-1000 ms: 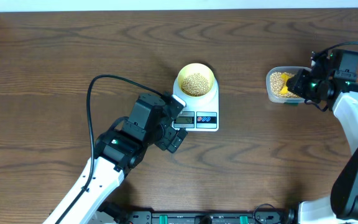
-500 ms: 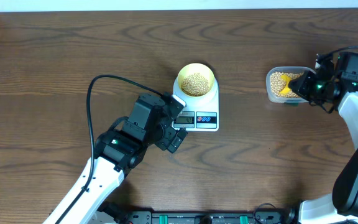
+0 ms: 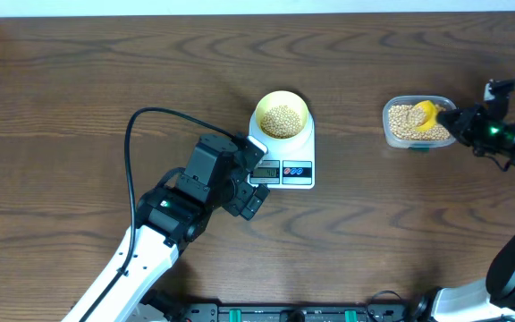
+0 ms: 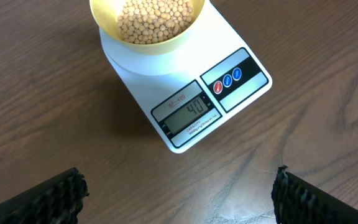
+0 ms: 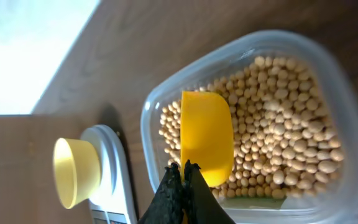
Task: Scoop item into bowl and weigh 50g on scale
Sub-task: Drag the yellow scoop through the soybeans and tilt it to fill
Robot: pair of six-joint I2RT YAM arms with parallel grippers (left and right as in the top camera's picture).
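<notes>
My right fingers (image 5: 182, 180), shut on the yellow scoop (image 5: 207, 137) in the soybean tub (image 5: 339, 81), sit well right of the bowl (image 3: 282, 100); my left fingers (image 4: 51, 199) gape empty.

A dark wood-grain table (image 3: 79, 89) fills the view (evenly lit); a pale strip (image 3: 240, 6) borders its far edge.

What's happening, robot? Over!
Left claw open, empty, by the scale. Right claw shut on yellow scoop at the bean tub. Bowl of beans on scale, display shows 40. Nothing in the way.
</notes>
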